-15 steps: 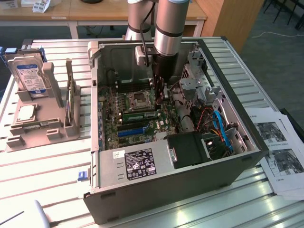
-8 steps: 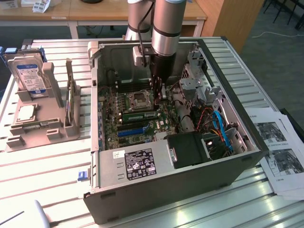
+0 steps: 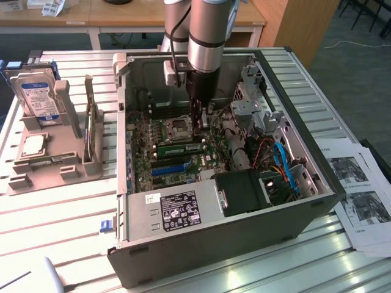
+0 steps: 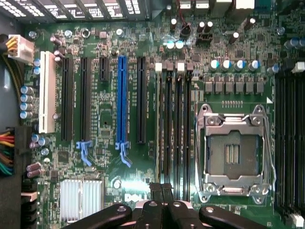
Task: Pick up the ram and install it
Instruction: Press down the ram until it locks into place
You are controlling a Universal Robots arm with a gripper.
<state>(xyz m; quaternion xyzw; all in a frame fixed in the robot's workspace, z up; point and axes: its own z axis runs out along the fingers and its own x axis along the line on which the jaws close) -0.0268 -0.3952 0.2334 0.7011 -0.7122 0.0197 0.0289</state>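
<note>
Gripper (image 4: pixel 161 191), black fingers pressed together and empty, hovers over thin green ram (image 3: pixel 180 146) seated in its slot.

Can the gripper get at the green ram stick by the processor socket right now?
Probably yes. The gripper, fingers shut, hangs directly above one end of the long, thin green ram stick on the motherboard, and nothing stands between them.

The computer case (image 3: pixel 201 244) is matt grey sheet metal. Inside it, the motherboard (image 4: pixel 109 119) is green laminate carrying a glossy blue plastic slot (image 4: pixel 122 95), a bright metal socket frame (image 4: pixel 233 152) and a ribbed silvery heatsink (image 4: pixel 81 200). Beside the case, printed paper sheets (image 3: pixel 360 195) lie flat.
</note>
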